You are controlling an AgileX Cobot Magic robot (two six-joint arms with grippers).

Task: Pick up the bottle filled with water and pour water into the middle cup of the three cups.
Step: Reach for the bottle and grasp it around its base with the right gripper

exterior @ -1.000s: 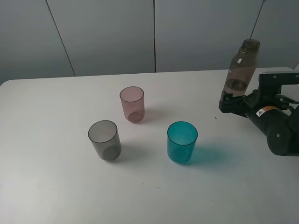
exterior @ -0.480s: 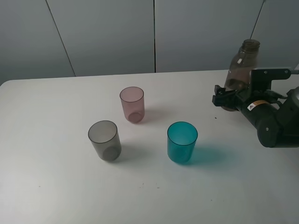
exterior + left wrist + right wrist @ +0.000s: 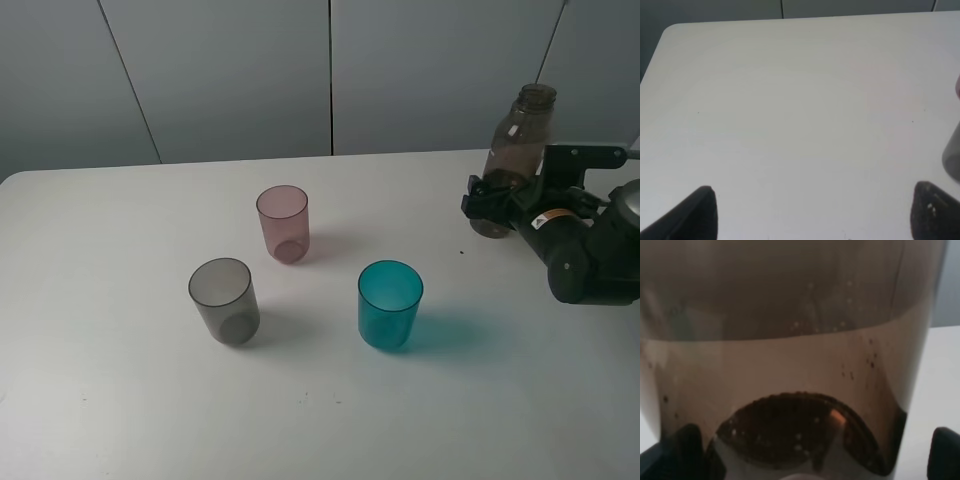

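At 2 o'clock on the table point(image 3: 100, 400), the right gripper point(image 3: 488, 205) has edged toward 12 o'clock, jaws spread either side of the base of the bottle point(image 3: 518, 140), which stands unmoved. The left gripper point(image 3: 820, 212) gapes wide, empty. The pink cup point(image 3: 283, 222) stays near the centre.

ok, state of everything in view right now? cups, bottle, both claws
bottle: standing upright, uncapped, part-filled with water
pink cup: upright, empty
grey cup: upright, empty
teal cup: upright, empty
right claw: open, straddling the bottle's base
left claw: open, holding nothing
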